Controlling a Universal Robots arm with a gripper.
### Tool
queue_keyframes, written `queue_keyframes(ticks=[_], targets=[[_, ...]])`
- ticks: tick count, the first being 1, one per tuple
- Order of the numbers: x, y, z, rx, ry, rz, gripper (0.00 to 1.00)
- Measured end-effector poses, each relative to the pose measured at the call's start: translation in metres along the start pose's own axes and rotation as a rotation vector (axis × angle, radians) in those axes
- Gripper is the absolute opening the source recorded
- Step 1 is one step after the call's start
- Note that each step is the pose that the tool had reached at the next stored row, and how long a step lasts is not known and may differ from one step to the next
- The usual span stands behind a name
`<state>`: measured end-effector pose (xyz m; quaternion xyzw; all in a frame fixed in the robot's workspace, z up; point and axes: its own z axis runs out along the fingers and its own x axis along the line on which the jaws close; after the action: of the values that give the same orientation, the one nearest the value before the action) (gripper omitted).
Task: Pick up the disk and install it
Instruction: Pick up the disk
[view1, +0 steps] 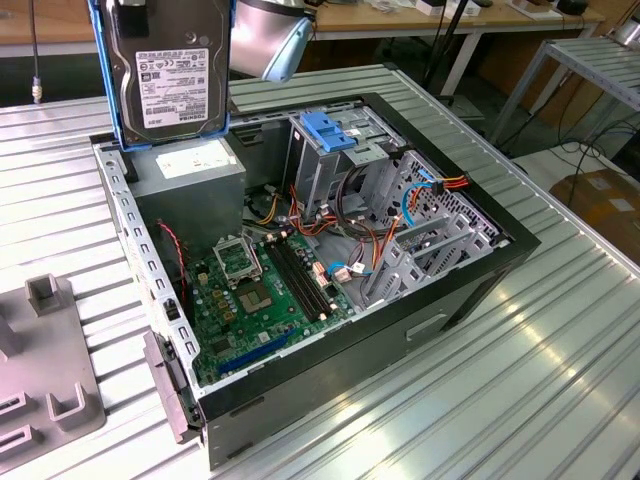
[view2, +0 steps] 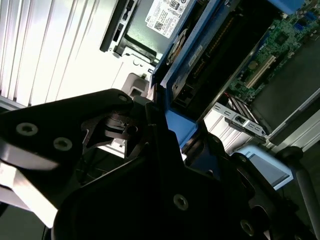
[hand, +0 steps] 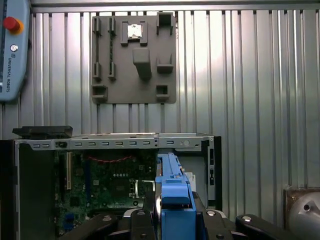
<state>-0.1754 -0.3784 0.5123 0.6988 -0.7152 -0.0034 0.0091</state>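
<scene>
pick-up's done, claw (hand: 172, 212) clamped on the disk (view1: 170, 70), upright over the case (view1: 400, 345). not installed yet; reckon it needs squaring to the cage (view1: 308, 172).

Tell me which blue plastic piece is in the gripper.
The blue rails framing the disk, which the gripper holds upright above the case. The other blue piece, the latch, sits on the drive cage inside.

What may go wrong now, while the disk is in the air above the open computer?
The gripper holds the disk by its blue rail; a slip would likely drop it onto the power supply or motherboard. Loose cables beside the drive cage might snag it.
</scene>
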Motion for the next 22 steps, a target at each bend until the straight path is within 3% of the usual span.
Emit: queue_keyframes(ticks=[5,10,15,20,22], targets=[[0.0063,-0.004,0.0007,-0.0001,0.0001,0.0,0.37],[0.017,-0.0093,0.0018,-0.0001,0.0001,0.0,0.37],[0.0314,-0.0177,0.0034,-0.0002,0.0001,0.0,0.37],[0.0388,-0.0278,0.0047,-0.0001,0.0,0.0,0.37],[0.0408,-0.0348,0.0052,-0.0001,0.0001,0.0,0.37]])
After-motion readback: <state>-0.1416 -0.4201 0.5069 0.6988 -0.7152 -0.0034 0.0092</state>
